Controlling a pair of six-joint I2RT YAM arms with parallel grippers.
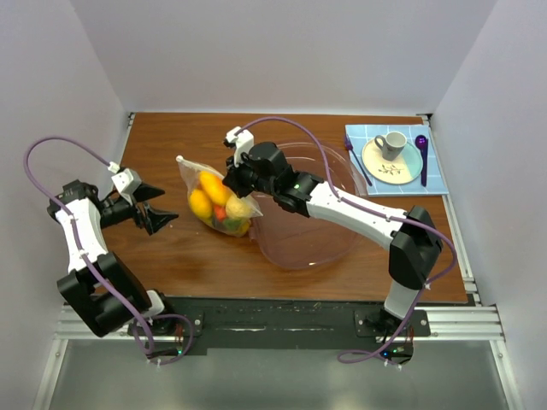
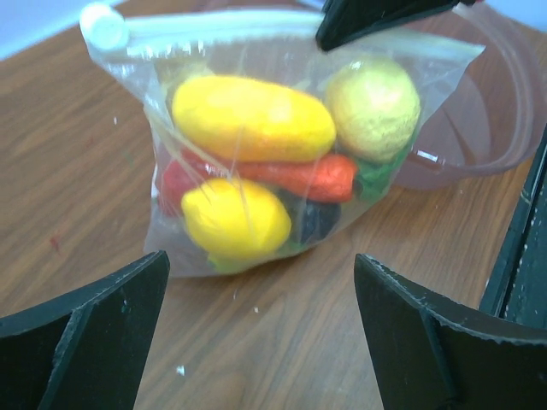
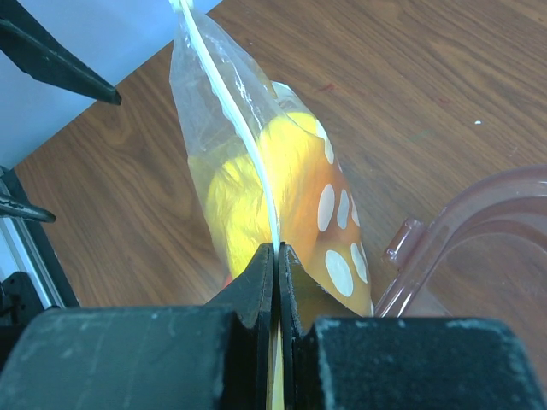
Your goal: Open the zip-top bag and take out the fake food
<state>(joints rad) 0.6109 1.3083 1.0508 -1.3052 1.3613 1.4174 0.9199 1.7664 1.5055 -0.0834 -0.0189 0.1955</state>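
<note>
The zip-top bag (image 1: 217, 202) hangs in the air a little left of the table's (image 1: 171, 256) middle. Its zip strip is uppermost and its bottom is clear of the wood. Inside it the fake food (image 1: 211, 198) is bunched together: yellow pieces, a red-orange carrot and something dark underneath. A white slider tab (image 1: 180, 159) sits at the strip's far-left end.

My right gripper (image 1: 235, 176) has its fingers pressed together on the zip strip a little right of its middle, pinching the bag's top edge. My left gripper (image 1: 157, 207) hangs just left of the bag, spread wide, facing its side and not touching it.

Just right of the bag, almost touching it, is a large pink-tinted bowl (image 1: 295, 265), with my right arm reaching across it. At the far right corner a blue placemat (image 1: 438, 178) carries a plate (image 1: 380, 166), a cup (image 1: 393, 143), a purple fork (image 1: 357, 159) and a purple spoon (image 1: 421, 159).
</note>
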